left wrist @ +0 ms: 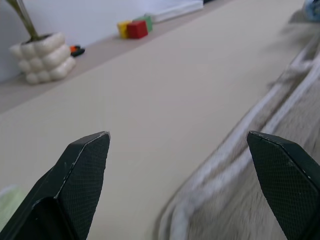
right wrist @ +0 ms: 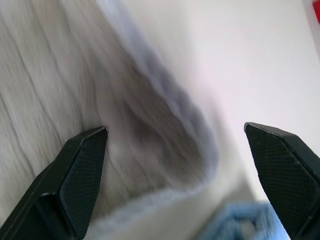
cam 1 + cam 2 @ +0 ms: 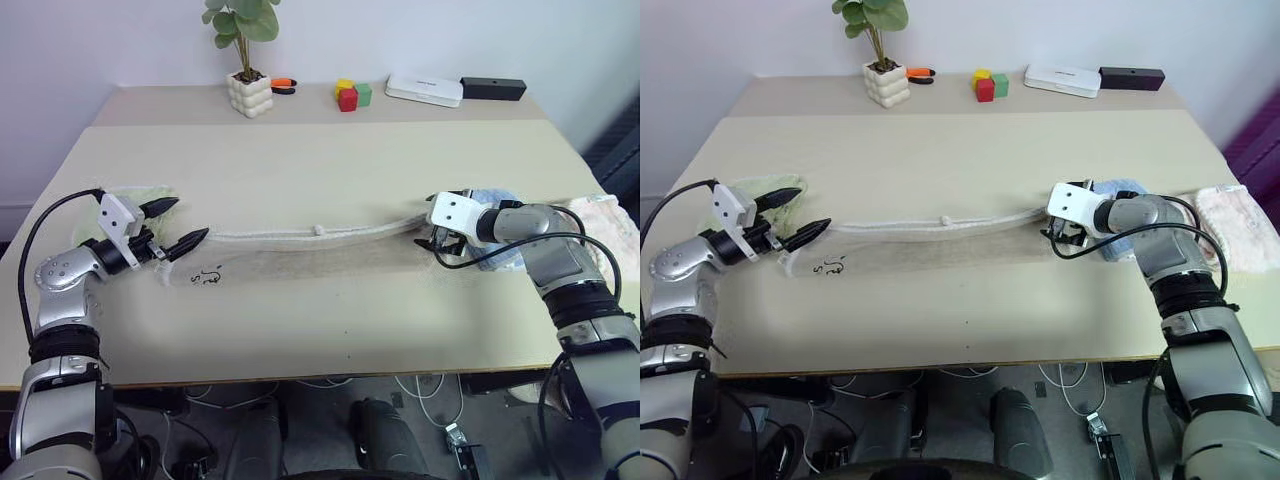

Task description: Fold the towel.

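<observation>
At the towel's left end, the left gripper [image 3: 177, 226] has its jaws wide apart, nothing between them. One black finger [image 3: 189, 243] points at the towel's corner, the other sits above it, off the cloth. In the left wrist view both fingertips [image 1: 85, 165] frame bare table with the stitched towel edge running between them.

Right gripper [image 3: 1065, 236] is at the opposite end of the towel, angled down and inward. In the right wrist view its fingers [image 2: 82, 167] stand wide apart over the cloth's end; nothing clamped. Can't tell whether the tips touch the fabric.

Towel [image 3: 320, 255] lies on the table [image 3: 330, 170] as a long narrow strip stretched left to right between the two grippers, near the front half of the tabletop. Whitish edging runs along its far side, small loop tag [image 3: 319, 230] at about mid-length on that edge. Dark embroidered mark [image 3: 205, 277] sits near the left end, just beside the left gripper.

Pale green towel [image 3: 745, 190] is behind the left gripper at the table's left edge. Light blue towel [image 3: 1118, 188] is under/behind the right arm, just past the towel's right end. Another pale folded cloth [image 3: 1237, 222] lies at the right edge.

Far side of table: potted plant [image 3: 248, 88], coloured blocks [image 3: 351, 94], white flat box [image 3: 424, 89], black bar [image 3: 493, 88].
</observation>
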Controlling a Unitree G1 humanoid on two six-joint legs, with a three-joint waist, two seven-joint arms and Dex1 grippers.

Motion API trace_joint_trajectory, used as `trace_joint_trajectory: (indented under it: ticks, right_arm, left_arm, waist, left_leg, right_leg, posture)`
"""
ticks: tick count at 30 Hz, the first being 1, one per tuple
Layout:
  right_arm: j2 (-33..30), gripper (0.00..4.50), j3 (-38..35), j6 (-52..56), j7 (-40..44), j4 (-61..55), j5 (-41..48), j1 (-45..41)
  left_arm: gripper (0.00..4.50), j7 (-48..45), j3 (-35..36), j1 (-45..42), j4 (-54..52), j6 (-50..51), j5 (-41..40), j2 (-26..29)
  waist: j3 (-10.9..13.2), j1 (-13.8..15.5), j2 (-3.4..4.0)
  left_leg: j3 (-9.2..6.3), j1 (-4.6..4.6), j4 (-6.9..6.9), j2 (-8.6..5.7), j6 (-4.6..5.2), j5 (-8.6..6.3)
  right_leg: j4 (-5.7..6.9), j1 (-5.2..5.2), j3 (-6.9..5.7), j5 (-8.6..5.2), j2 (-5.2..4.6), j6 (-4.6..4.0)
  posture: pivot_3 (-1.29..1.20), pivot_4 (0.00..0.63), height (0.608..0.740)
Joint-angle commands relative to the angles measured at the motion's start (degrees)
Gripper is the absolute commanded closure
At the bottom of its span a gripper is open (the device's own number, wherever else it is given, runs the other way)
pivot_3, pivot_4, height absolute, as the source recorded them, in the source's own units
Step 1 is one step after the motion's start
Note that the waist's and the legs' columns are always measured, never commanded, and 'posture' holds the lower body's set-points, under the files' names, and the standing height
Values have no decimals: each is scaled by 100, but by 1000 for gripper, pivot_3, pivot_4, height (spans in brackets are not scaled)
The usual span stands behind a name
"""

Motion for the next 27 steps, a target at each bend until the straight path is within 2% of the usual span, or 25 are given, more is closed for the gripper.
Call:
trace_joint_trajectory:
  ticks: [1,6,10,13,16,19,21,23,26,27]
  right_arm:
    - [22,39,-203,-286,-517,115,-105,-371]
    - [74,39,-38,-383,-1110,455,-482,-442]
    - [24,39,-101,-422,-1030,444,-401,-436]
    - [244,39,-507,15,-750,-25,339,-337]
    - [716,39,-1141,1244,-515,-1146,1561,-94]
    - [1039,898,-1542,2437,-509,-2328,2486,381]
    - [1095,1833,-1607,2992,-456,-2949,2883,716]
    - [930,2898,-1520,3463,-191,-3498,3196,1111]
    - [665,4412,-1288,3998,162,-4001,3478,1530]
    - [642,4470,-1215,4125,175,-4072,3519,1572]
  left_arm:
    - [43,282,158,-106,-182,-125,-41,48]
    - [43,345,139,-93,-360,-64,-102,16]
    - [43,415,212,-62,-548,217,-218,25]
    - [43,542,309,-60,-837,556,-398,38]
    - [43,728,410,-21,-1434,1298,-731,52]
    - [930,1197,483,157,-2459,2042,-1037,-34]
    - [1836,1536,512,347,-3138,2527,-1264,-161]
    - [2935,1592,441,636,-3796,2826,-1443,-234]
    - [4452,1159,261,1260,-4404,3034,-1474,-31]
    - [4488,902,239,1435,-4457,3139,-1563,70]
  waist:
    - [0,-4,0]
    - [0,27,0]
    - [0,14,0]
    - [0,4,0]
    - [0,-21,0]
    - [0,1,0]
    - [0,42,0]
    - [0,59,-1]
    - [0,25,-1]
    - [0,11,-1]
  left_leg:
    - [0,0,-1,0,0,0]
    - [0,-1,1,-1,0,0]
    - [0,-3,2,-2,0,0]
    - [-2,-2,0,-1,0,0]
    - [-6,-3,0,0,0,0]
    - [-15,-4,-1,1,0,0]
    - [-19,-6,1,1,0,0]
    - [-19,-6,6,-2,0,0]
    - [-19,-5,8,-4,0,0]
    - [-19,-3,5,-3,0,0]
  right_leg:
    - [0,0,0,2,0,4]
    - [-1,0,0,2,-2,4]
    - [-1,0,0,2,-2,4]
    - [-1,0,0,2,-1,4]
    - [2,0,0,3,1,6]
    - [7,0,-4,5,3,8]
    - [5,3,-7,5,0,8]
    - [3,10,-8,5,-3,8]
    - [0,15,-7,4,-4,7]
    - [-1,14,-7,4,-3,6]
  posture:
    - [0,150,740]
    - [0,150,740]
    - [0,150,740]
    - [0,150,740]
    - [0,150,740]
    - [0,150,740]
    - [0,150,740]
    - [0,150,740]
    - [0,150,740]
    - [0,150,740]
